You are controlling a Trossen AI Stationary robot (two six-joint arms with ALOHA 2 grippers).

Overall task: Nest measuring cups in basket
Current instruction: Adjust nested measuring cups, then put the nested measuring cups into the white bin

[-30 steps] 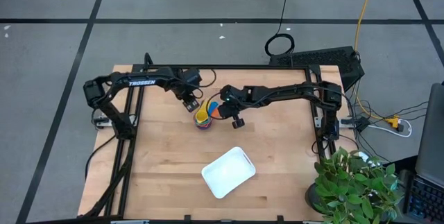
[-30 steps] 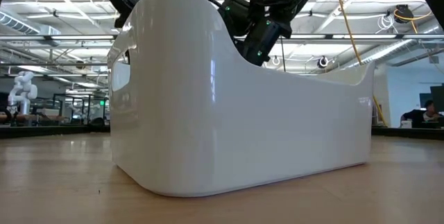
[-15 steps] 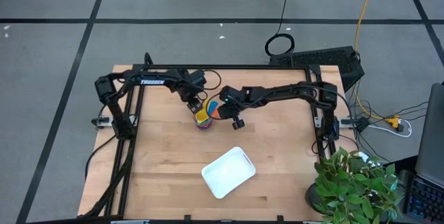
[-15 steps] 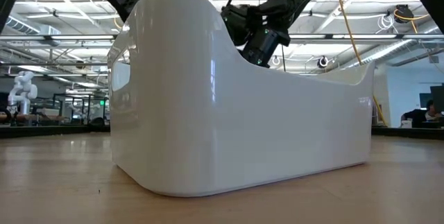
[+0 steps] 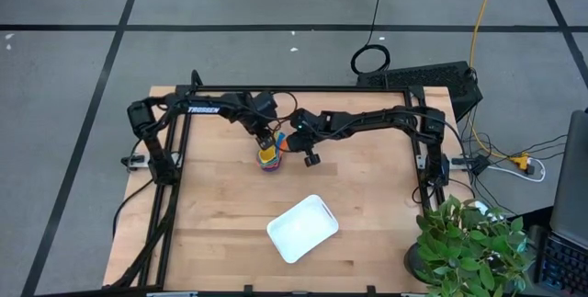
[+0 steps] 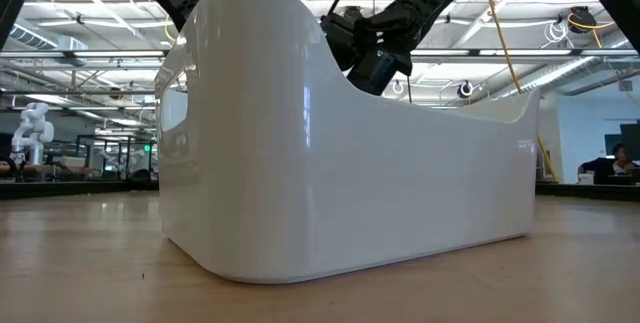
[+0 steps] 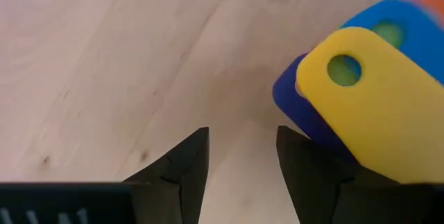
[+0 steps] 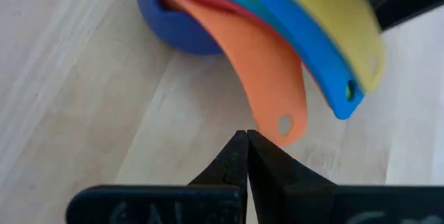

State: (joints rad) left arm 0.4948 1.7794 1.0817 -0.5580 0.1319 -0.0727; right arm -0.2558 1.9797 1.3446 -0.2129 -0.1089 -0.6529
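From above, both grippers meet over the stacked cups (image 5: pixel 269 156) at the table's far middle, well apart from the basket (image 5: pixel 302 228) near the front. At the left wrist, the left gripper (image 7: pixel 241 156) stands open beside the yellow handle (image 7: pixel 368 113). At the right wrist, the right gripper (image 8: pixel 246 156) is closed, empty, just short of the orange handle (image 8: pixel 267 89).

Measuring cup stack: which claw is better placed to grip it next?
Left, probably. The left claw is open beside the yellow handle of the stack; the right claw is shut, pointing at the orange handle.
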